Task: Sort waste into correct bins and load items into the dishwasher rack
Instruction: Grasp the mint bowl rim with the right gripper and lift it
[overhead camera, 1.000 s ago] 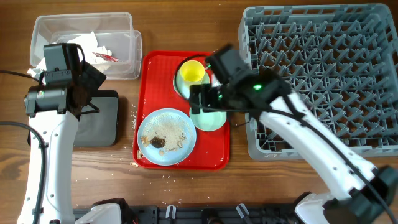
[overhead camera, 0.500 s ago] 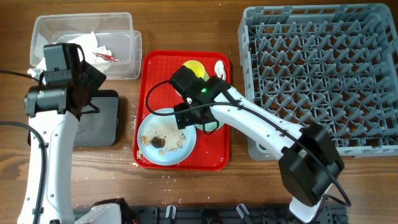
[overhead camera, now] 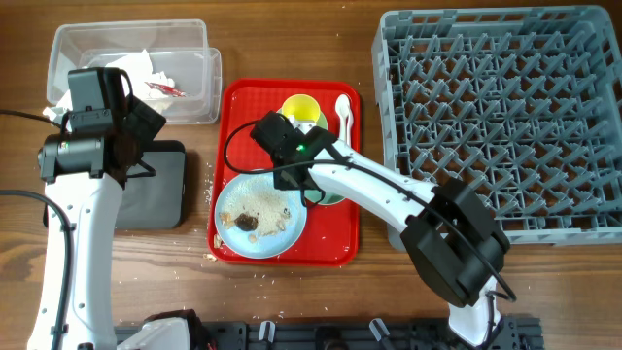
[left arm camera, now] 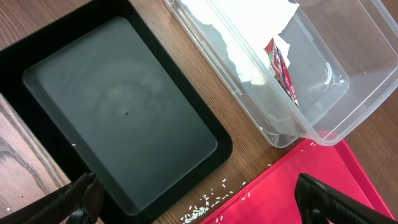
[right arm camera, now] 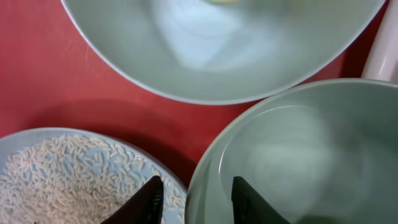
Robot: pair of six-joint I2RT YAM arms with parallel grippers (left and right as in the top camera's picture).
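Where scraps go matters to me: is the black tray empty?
Empty: the black tray is bare inside; rice grains lie beside it on the table.

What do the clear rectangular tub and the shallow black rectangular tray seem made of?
Clear rectangular tub: likely glossy plastic; the wooden table shows through its walls. Shallow black rectangular tray: probably smooth semi-gloss plastic; its floor gives a soft grey sheen; coated metal possible.

White arm links (overhead camera: 73,233), black joint housings (overhead camera: 97,107), green status light (overhead camera: 301,149), thin black cables (overhead camera: 19,114).
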